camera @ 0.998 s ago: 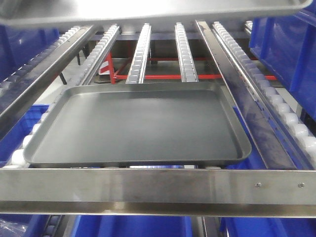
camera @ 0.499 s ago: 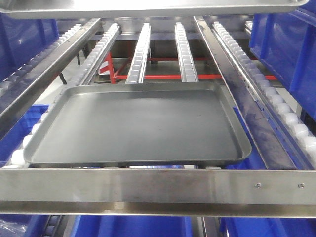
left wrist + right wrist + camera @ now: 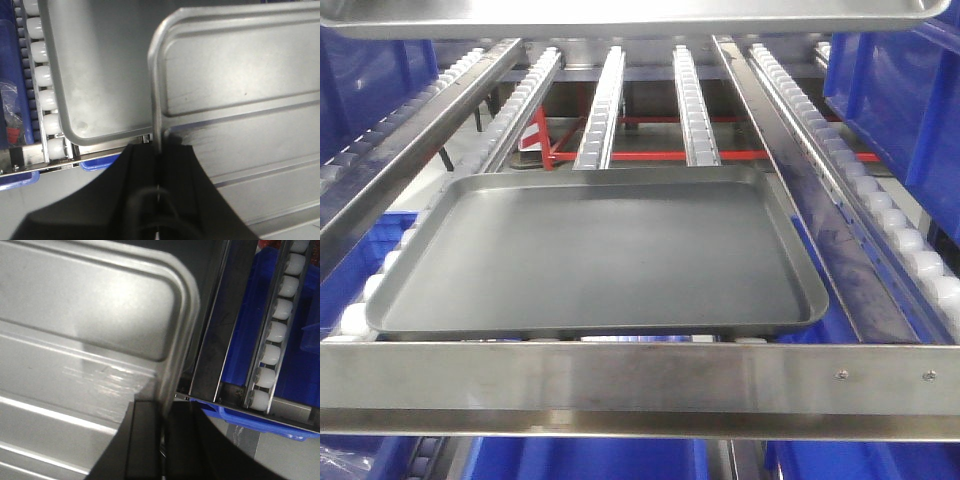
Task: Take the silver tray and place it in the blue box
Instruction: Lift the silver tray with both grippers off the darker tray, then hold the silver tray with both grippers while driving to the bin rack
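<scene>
The silver tray (image 3: 620, 15) hangs across the top of the front view, above the rack, with only its shiny underside and rim showing. In the left wrist view the silver tray (image 3: 240, 90) shows its recessed base and ridges, and my left gripper (image 3: 160, 146) is shut on its left rim. In the right wrist view my right gripper (image 3: 164, 407) is shut on the right rim of the silver tray (image 3: 85, 325). Blue crate walls (image 3: 905, 90) stand at the right. I cannot tell which blue crate is the blue box.
A larger dark grey matte tray (image 3: 595, 255) lies on the roller rails (image 3: 605, 100) below the silver tray, against a steel front bar (image 3: 640, 385). More blue crates sit at the left (image 3: 360, 80) and under the rack (image 3: 590, 460). A roller track (image 3: 277, 325) runs beside the right gripper.
The silver tray's underside has moved slightly higher and levelled out at the top of the front view. The dark grey tray has not moved.
</scene>
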{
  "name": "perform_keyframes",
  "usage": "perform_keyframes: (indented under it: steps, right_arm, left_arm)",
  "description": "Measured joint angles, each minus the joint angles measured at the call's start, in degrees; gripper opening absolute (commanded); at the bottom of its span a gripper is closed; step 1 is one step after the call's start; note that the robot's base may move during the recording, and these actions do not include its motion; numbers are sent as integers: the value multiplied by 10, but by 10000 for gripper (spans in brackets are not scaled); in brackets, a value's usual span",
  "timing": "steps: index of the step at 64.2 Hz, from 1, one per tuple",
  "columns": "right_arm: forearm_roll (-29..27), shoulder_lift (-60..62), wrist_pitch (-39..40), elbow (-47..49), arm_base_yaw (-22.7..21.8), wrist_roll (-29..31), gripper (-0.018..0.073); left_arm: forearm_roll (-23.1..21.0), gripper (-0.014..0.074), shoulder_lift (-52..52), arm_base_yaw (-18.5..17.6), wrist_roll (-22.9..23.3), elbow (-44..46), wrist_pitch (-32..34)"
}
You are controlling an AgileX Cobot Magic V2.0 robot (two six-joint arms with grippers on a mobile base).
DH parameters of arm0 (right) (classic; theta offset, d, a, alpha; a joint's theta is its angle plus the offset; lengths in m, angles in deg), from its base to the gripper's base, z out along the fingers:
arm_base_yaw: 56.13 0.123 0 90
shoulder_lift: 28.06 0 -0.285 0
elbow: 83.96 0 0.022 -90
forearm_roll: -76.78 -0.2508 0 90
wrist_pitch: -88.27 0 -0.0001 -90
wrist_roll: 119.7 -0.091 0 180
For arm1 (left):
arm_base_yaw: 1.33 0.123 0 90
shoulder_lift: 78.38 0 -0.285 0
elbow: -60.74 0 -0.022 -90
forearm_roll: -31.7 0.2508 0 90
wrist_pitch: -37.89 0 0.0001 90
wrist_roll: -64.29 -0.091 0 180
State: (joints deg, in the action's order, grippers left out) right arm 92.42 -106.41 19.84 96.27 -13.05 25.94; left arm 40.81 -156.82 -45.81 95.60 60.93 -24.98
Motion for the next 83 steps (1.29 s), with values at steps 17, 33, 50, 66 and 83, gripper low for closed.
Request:
perform_keyframes:
  steps: [17,33,50,66,83]
  right_arm:
    - [0,0,0,0,0,0,57]
    - [0,0,0,0,0,0,57]
    - [0,0,0,0,0,0,57]
    - [0,0,0,0,0,0,57]
    - [0,0,0,0,0,0,57]
  left_arm:
    - [0,-98,0,0,0,0,0]
    - [0,-98,0,0,0,0,-1]
    - [0,-98,0,0,0,0,-1]
    - [0,-98,0,0,0,0,-1]
    - [0,-98,0,0,0,0,-1]
